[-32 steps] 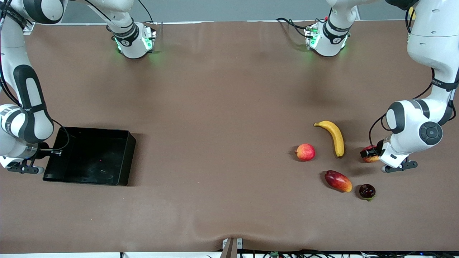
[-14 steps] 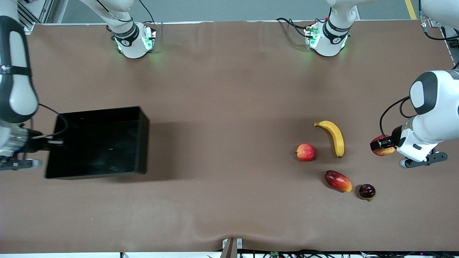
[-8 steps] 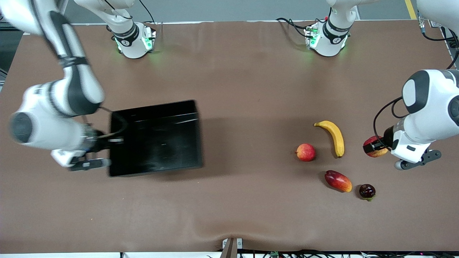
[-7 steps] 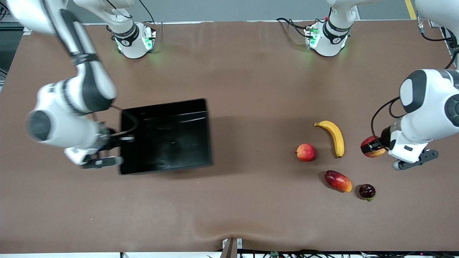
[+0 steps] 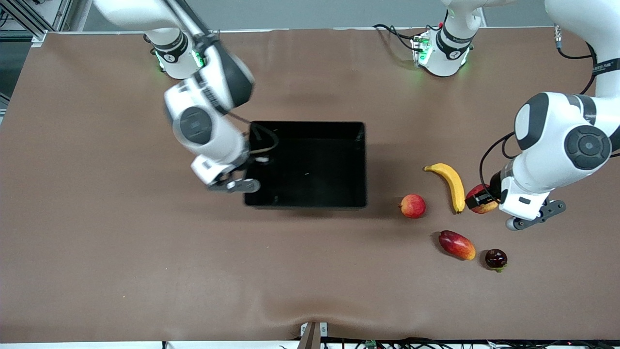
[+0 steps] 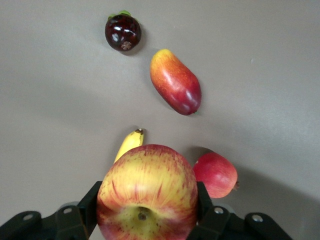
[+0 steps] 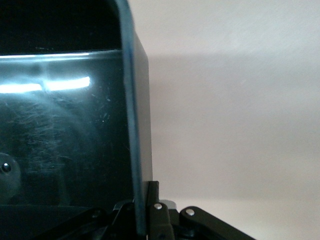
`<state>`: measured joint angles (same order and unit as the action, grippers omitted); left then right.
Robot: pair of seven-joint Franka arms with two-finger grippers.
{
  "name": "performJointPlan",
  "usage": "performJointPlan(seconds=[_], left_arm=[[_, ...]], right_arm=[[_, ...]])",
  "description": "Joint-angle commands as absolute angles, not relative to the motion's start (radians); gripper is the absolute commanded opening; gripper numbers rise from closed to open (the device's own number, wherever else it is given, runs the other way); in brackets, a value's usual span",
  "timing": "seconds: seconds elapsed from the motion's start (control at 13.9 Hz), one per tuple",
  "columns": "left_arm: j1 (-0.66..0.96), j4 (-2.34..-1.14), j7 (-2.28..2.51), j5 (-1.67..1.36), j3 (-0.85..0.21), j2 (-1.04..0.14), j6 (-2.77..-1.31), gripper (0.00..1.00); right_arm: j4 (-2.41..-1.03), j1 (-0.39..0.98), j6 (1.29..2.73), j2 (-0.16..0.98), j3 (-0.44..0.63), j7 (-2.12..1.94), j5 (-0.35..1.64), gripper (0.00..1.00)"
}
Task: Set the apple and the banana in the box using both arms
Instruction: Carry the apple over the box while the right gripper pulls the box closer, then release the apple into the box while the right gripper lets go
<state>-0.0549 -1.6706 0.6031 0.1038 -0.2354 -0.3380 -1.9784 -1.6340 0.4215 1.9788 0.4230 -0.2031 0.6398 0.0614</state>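
The left gripper [image 5: 477, 199] was clamped on the apple [image 5: 482, 205], one finger on each side of the fruit, holding it in the air just beside the lower tip of the banana [image 5: 451, 185]. In the left wrist view the apple [image 6: 147, 196] filled the space between the fingers [image 6: 89, 204], stem dimple facing the camera.

The right gripper [image 5: 255, 162] was closed on the wall of the box [image 5: 358, 165] at the box's end toward the right arm; the right wrist view showed the wall edge [image 7: 131, 130] pinched between the fingers [image 7: 153, 201]. The box hung in the air over mid-table, near the fruit group, with nothing seen inside it.

Count: one box, one banana, one held apple, one paler apple [image 5: 412, 205], one mango [image 5: 457, 245], one dark round fruit [image 5: 496, 259]. The banana lay on the table between the paler apple and the held apple. The mango and dark fruit lay nearer the front camera than the banana.
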Motion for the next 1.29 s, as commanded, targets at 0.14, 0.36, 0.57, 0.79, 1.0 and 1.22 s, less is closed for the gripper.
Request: performJointPlan(seconds=[0.14,0.36,0.57,0.79,1.0,1.22], left_arm=[[0.037,-1.640,0.741,0.109,-0.236,-0.339,-1.959,0.00],[0.104,-1.640,0.828,0.109,-0.236,-0.347,-1.959,0.00],[0.185,-1.661,0.943,0.107,-0.238,-0.345,-1.951,0.00],[0.259,-1.748,1.104,0.109,-0.245,-0.334,-1.974,0.00],[0.311,-1.871,1.250,0.118,-0.279,-0.336,-2.118,0.00],[0.356,-1.972,1.293,0.123,-0.282,-0.345,-2.167,0.00]], right_arm=[[-1.640,0.587,2.114,0.527,-0.192,0.891,-0.099,0.00],[-1.640,0.630,2.193,0.587,-0.192,0.897,-0.101,0.02],[-1.640,0.649,2.221,0.615,-0.190,0.896,-0.104,0.40],[-1.637,0.637,2.209,0.612,-0.190,0.914,-0.104,1.00],[-1.621,0.623,2.207,0.594,-0.184,0.905,-0.101,1.00],[-1.617,0.516,2.203,0.555,-0.190,0.856,-0.092,1.00]])
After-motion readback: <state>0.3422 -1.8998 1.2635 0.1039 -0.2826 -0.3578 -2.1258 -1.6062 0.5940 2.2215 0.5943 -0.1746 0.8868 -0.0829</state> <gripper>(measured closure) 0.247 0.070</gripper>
